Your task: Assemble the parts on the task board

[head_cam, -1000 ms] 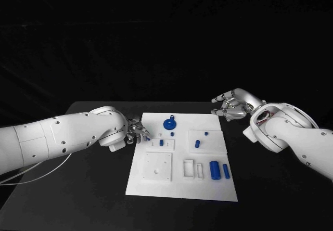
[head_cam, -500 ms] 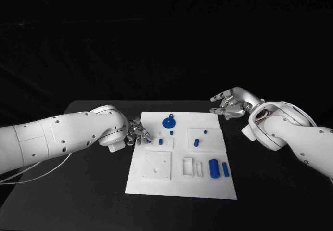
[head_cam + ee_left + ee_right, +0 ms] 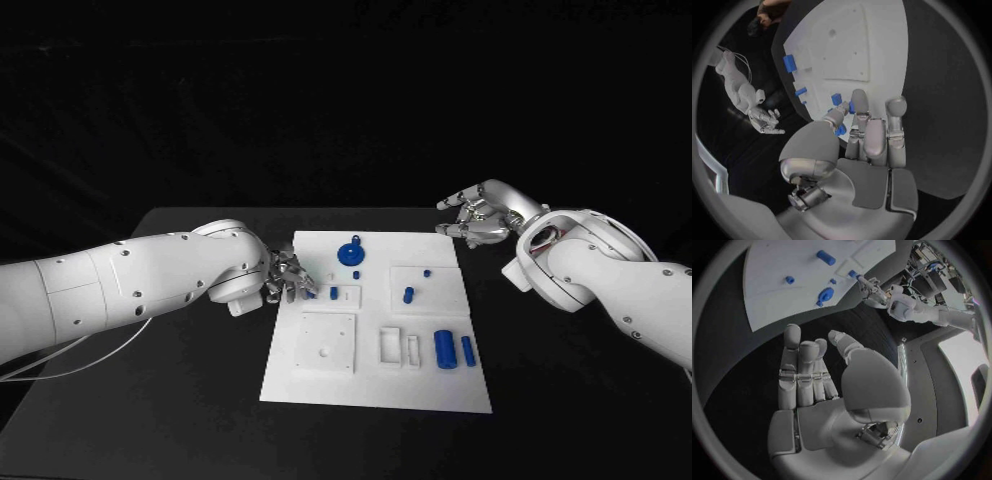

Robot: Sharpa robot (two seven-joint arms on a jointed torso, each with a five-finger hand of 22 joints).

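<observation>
On the black bench (image 3: pixel 173 400) we see the task board (image 3: pixel 378 380) with blue parts (image 3: pixel 446 351). Our left hand (image 3: pixel 287 279) pinches a small part at its edge; our right hand (image 3: pixel 480 216) hovers released.

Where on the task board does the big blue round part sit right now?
In the head view, the big blue round part sits near the task board's far edge, between both hands, nearer the left hand.

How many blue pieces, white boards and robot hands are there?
Blue parts: 8, one of them at the left hand
Task board: 1
Hands: 2, counting the right hand
Total: 11
</observation>
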